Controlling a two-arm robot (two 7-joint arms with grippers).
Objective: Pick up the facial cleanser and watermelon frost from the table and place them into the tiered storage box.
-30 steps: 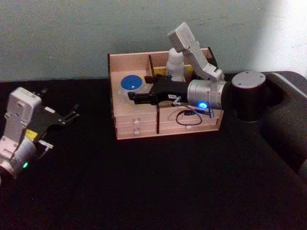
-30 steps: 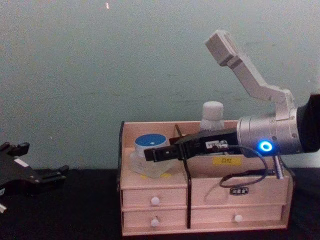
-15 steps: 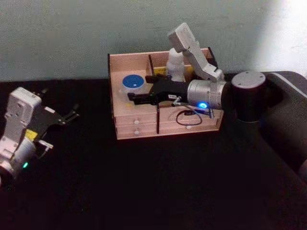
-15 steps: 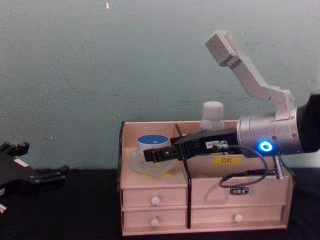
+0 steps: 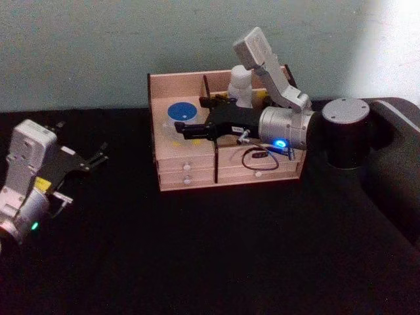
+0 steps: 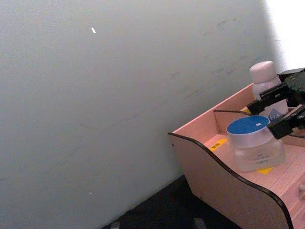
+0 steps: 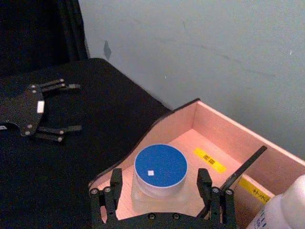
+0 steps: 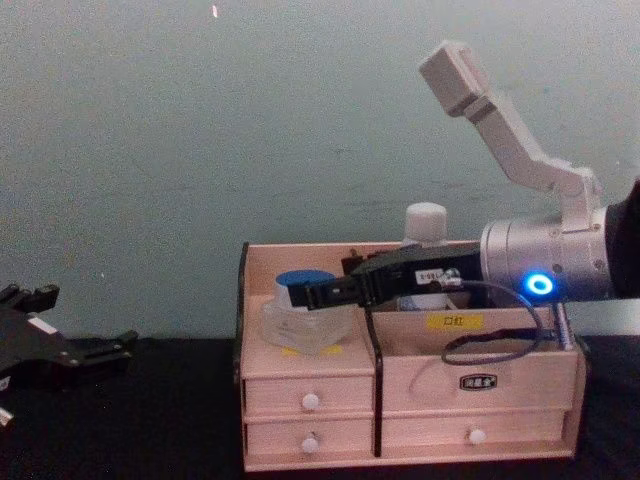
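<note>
The tiered storage box (image 5: 190, 178) (image 8: 420, 382) stands at the back of the black table. A clear jar with a blue lid (image 5: 177, 113) (image 7: 160, 168) (image 8: 298, 322) rests in its left compartment. A white bottle (image 5: 241, 80) (image 8: 426, 222) stands upright in the right compartment. I cannot tell which of the two is the facial cleanser and which the watermelon frost. My right gripper (image 5: 187, 129) (image 7: 159, 175) (image 8: 310, 294) hovers open at the jar, one finger on each side, with a gap to the jar. My left gripper (image 5: 92, 159) (image 7: 47, 112) sits open, far left.
Two rows of white-knobbed drawers (image 8: 310, 402) face me on the box front. A thin black divider (image 7: 243, 167) separates the two top compartments. The pale green wall (image 8: 200, 150) stands close behind the box. Black tabletop (image 5: 216, 249) stretches in front.
My right gripper has opened slightly wider around the jar. The jar stays in the left compartment. The left arm has barely moved.
</note>
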